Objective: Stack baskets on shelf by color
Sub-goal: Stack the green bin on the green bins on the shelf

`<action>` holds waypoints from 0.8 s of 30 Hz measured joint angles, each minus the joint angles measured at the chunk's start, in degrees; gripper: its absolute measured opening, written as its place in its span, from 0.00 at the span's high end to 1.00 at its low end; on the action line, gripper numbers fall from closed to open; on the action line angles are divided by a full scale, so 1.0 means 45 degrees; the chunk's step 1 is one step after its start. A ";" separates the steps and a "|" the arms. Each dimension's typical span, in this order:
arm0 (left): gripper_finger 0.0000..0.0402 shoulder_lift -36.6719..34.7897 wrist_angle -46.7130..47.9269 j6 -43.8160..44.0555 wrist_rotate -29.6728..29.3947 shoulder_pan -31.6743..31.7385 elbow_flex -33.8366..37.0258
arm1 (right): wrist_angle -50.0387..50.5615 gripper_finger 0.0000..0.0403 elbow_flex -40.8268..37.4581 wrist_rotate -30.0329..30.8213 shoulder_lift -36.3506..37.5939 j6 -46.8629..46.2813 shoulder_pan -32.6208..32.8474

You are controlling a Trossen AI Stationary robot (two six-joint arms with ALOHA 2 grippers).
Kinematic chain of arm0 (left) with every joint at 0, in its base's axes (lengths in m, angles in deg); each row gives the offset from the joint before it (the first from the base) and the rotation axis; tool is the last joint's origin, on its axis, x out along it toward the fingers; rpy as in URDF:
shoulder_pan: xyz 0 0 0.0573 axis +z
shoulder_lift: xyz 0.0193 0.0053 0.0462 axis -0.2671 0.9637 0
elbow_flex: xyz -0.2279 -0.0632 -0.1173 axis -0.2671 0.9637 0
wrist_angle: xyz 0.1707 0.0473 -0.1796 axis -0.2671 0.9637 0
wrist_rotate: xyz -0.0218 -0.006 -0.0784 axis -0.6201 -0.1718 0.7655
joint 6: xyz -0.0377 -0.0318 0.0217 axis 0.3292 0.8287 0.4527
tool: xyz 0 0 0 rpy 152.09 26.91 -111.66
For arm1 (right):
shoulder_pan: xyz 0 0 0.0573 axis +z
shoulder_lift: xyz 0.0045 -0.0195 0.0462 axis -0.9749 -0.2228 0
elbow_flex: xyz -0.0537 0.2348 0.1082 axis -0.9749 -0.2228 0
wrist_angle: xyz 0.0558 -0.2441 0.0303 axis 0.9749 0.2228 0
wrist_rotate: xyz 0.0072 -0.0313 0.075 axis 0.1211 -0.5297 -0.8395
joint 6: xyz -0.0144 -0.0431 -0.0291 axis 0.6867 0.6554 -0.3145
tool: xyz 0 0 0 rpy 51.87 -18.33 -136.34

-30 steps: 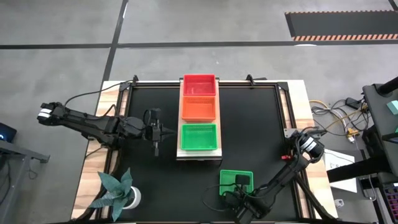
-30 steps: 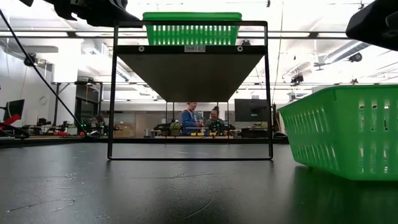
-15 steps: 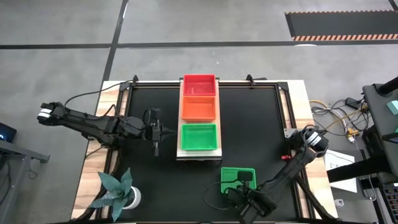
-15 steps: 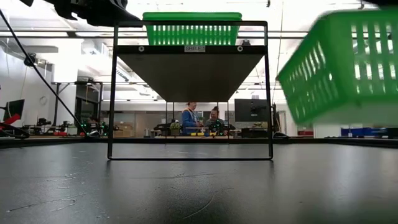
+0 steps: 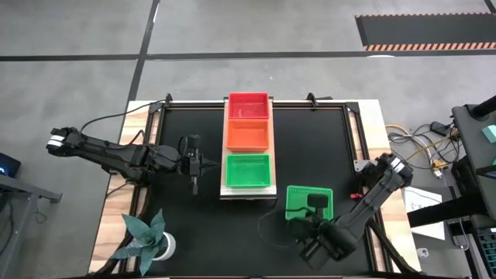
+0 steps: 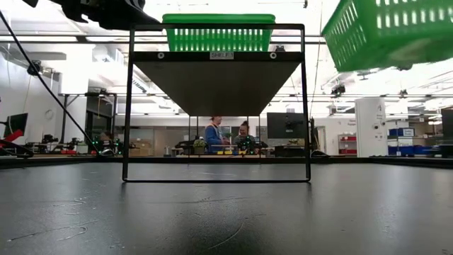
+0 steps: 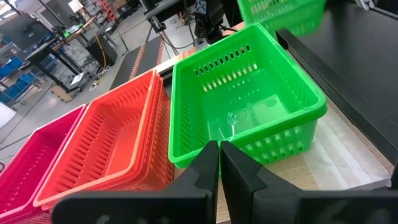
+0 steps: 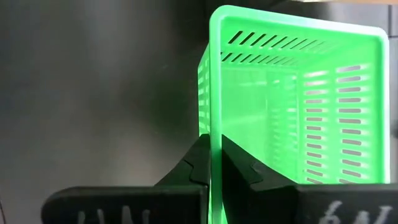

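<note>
We see the right claw (image 8: 211, 163) pinching a green basket (image 5: 308, 203) wall, lifted off the black surface (image 5: 310, 139), empty pink (image 5: 248, 105), orange (image 5: 248, 133), green baskets (image 5: 248, 170) on the shelf (image 5: 273, 188), left claw (image 7: 219, 163) pressed together beside it

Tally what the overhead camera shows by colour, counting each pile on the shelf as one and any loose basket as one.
Crimson-pink pile: 1
Orange-red pile: 1
Green: 2, a green pile on the shelf and a loose green basket in the right gripper
Total: 4; baskets nested within piles can't be counted.
</note>
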 joint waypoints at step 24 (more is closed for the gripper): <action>1.00 -0.0005 0.0032 -0.0316 0.0000 0.0001 -0.0024 | 0.0363 0.98 0.2830 0.1586 0.1537 0.3346 -0.2821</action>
